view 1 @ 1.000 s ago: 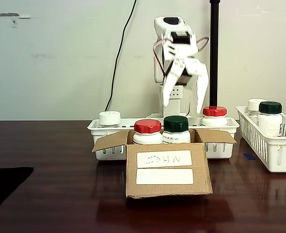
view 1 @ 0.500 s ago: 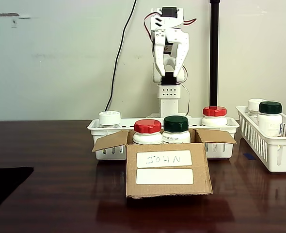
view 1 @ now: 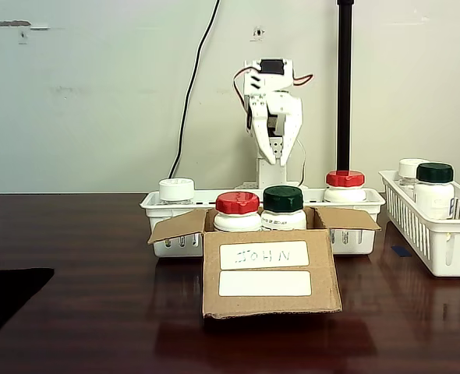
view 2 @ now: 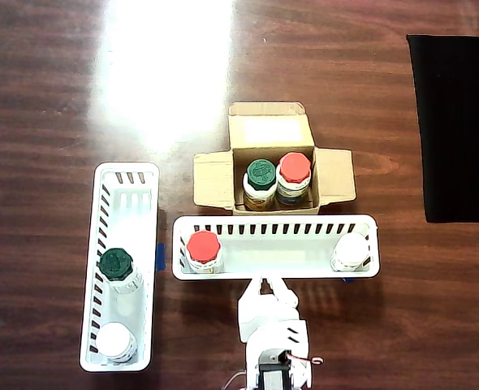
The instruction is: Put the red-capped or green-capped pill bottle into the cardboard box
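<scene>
Dark wooden counter (view 1: 74, 257), glossy, bright with glare near the top of the overhead view. One black mat (view 2: 459, 122) at the right edge of the overhead view.

One white arm (view 1: 270, 117) upright behind the baskets, folded back over its own base, pincer (view 1: 277, 160) pointing down, gripping nothing; fingers close together, exact gap not discernible. In the overhead view, fingertips just short of the near rim of the wide basket.

Two white slotted baskets: one wide basket (view 1: 156, 204) directly behind the box, one long basket (view 1: 448, 257) at the right of the fixed view, apart from the box.

One cardboard box (view 1: 270, 269) at centre, flaps spread open, two white labels on its front, the upper one handwritten. Inside it, two bottles upright and touching side by side: one red-capped bottle (view 1: 237, 211) and one green-capped bottle (view 1: 283, 208).

Four more bottles outside the box. In the wide basket, two: one red-capped (view 1: 345, 185) at the right end in the fixed view, one white-capped (view 1: 176, 190) at the left end, well apart. In the long basket, two: one green-capped (view 1: 434, 187) and one white-capped (view 1: 409, 170) behind it.

Six bottles in all: two red caps, two green, two white.
</scene>
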